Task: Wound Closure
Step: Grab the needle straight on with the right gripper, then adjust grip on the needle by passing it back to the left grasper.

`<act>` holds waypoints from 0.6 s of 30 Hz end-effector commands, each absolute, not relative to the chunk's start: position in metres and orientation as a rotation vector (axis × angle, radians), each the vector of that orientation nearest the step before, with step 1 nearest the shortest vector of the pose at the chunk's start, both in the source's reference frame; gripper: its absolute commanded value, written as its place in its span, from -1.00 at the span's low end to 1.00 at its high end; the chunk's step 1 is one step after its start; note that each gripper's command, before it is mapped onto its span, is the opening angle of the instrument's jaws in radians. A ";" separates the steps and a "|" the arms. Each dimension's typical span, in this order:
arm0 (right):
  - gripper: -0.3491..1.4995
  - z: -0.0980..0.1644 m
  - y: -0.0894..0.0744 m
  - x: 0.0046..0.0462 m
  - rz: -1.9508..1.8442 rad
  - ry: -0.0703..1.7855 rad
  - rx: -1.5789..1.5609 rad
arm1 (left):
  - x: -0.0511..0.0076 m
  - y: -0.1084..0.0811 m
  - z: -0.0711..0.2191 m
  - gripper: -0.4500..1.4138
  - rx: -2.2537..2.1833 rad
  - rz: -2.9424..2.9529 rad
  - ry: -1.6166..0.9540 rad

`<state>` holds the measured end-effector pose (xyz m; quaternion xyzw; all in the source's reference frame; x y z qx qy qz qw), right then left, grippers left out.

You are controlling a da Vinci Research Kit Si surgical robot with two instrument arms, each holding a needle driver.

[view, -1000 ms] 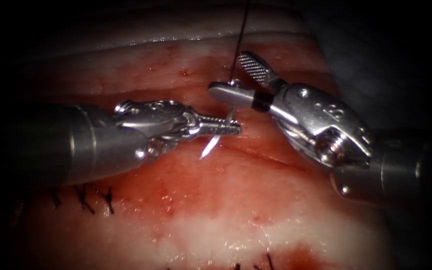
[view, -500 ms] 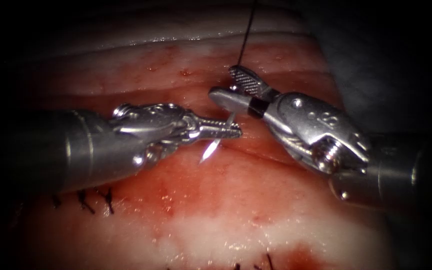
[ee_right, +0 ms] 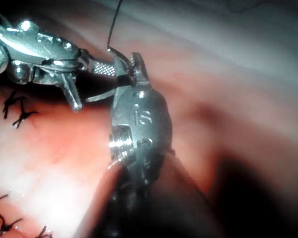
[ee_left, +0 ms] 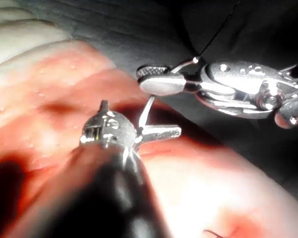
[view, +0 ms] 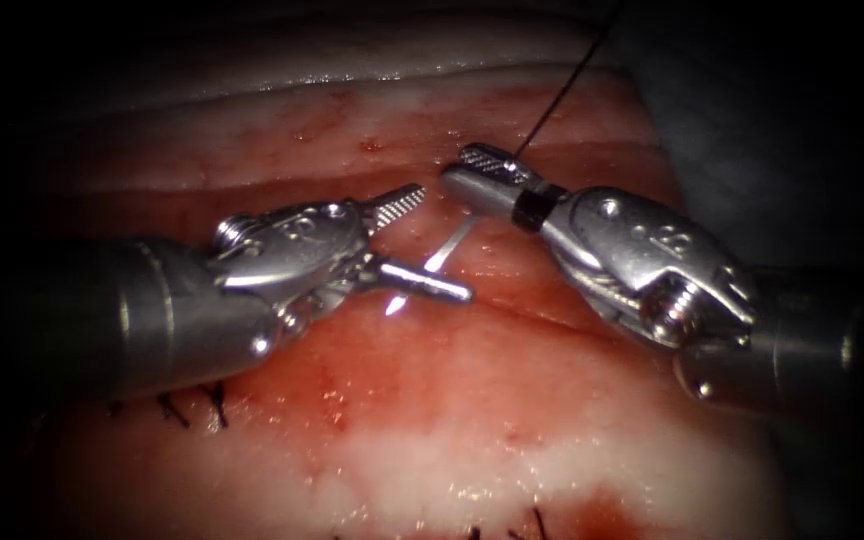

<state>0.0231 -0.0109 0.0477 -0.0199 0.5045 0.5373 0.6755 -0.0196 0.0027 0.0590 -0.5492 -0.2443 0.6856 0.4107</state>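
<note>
The right tool (view: pixel 472 172) is pinching the curved needle (view: pixel 447 250) near its thread end, its jaws pressed together on it, and the needle is hanging free above the tissue (view: pixel 472 430), not in it. From those jaws the needle is running toward seven o'clock, with its bright tip (view: pixel 393 306) sitting just past the left tool's lower jaw. The left tool (view: pixel 432 240) is holding nothing; its jaws are spread wide, the upper one pointing toward two o'clock and the lower one toward four o'clock, with the needle's shaft lying between them. A second ago those jaws were clamped on the needle while the right tool's were gaping, so the needle has changed hands. The thread (view: pixel 562 90) is rising from the right tool's jaws toward one o'clock into the dark. Finished dark stitches (view: pixel 192 405) are sitting on the tissue at seven o'clock from the left tool.
</note>
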 end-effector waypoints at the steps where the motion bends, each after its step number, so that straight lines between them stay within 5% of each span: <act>1: -1.00 0.048 -0.011 0.0239 1.173 1.130 -0.042 | -0.0198 0.003 0.060 0.91 -1.405 1.745 -0.613; 18: -1.00 0.049 -0.008 0.0253 0.812 1.274 0.005 | -0.0172 0.004 0.060 0.71 -1.241 1.389 -0.950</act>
